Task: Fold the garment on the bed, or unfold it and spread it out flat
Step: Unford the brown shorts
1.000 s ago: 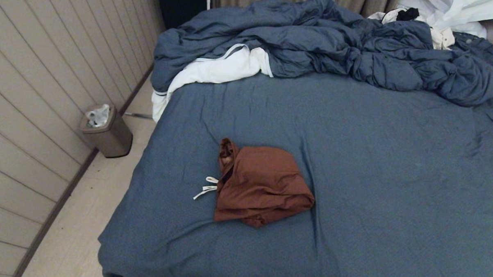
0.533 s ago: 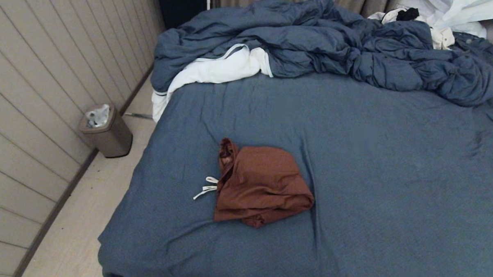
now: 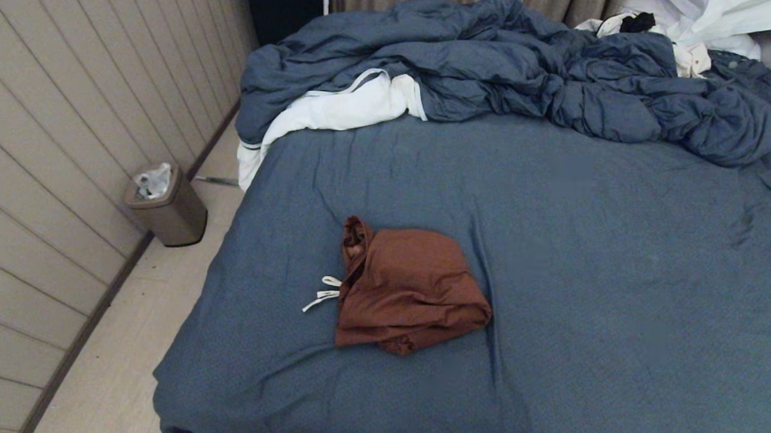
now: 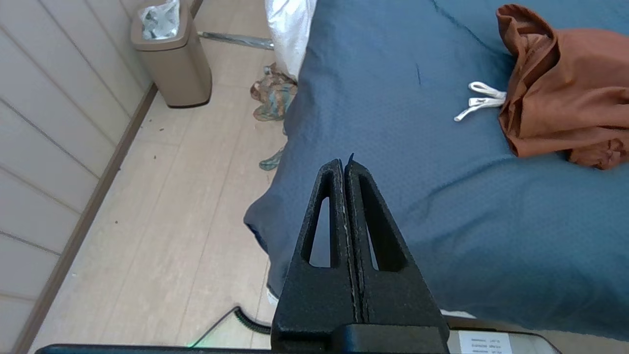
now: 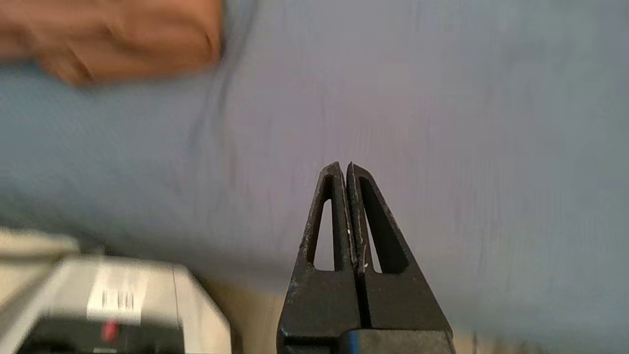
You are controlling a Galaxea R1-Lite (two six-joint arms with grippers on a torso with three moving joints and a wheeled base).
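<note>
The garment (image 3: 408, 288), rust-brown shorts bunched into a folded heap, lies on the near left part of the bed (image 3: 583, 262), its white drawstring (image 3: 322, 292) trailing to the left. Neither arm shows in the head view. In the left wrist view my left gripper (image 4: 344, 164) is shut and empty, held above the bed's near left corner, short of the garment (image 4: 560, 93) and the drawstring (image 4: 479, 101). My right gripper (image 5: 344, 167) is shut too, with nothing in it, over bare sheet near the front edge; the garment (image 5: 113, 39) lies well away from it.
A rumpled blue duvet (image 3: 512, 73) with a white lining (image 3: 338, 109) fills the far end of the bed. White clothes (image 3: 700, 29) lie at the far right. A lidded bin (image 3: 168, 206) stands on the floor by the left wall. A crumpled cloth (image 4: 272, 96) lies on the floor.
</note>
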